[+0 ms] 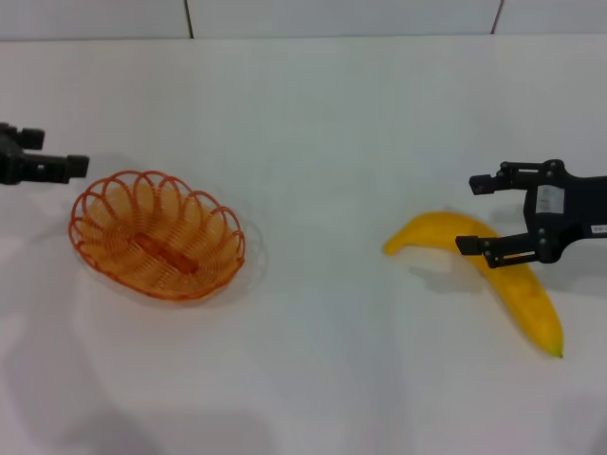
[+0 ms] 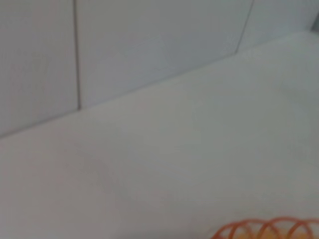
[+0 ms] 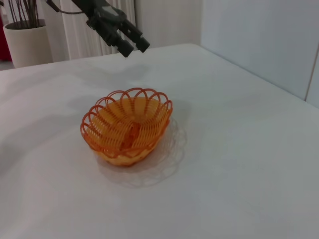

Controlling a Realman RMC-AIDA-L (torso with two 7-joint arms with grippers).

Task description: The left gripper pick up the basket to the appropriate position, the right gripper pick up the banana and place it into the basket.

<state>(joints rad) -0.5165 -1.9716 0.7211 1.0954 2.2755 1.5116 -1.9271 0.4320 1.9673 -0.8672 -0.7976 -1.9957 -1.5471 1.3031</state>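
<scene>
The smooth, curved yellow banana lies under one of the spread fingers of the right gripper (untouched), while the left gripper, fingers apart, hovers beside the looped orange wire basket.

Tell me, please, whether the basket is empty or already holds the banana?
Empty: the basket shows only wire; the banana lies on the table.

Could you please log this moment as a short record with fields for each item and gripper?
basket: empty, resting on the table, on the robot's left
banana: lying on the table, on the robot's right, not gripped
left gripper: beside the basket's far left rim, not touching it
right gripper: open, over the banana's middle, one finger above it, the other beyond its far edge
task stage: nothing lifted yet
</scene>
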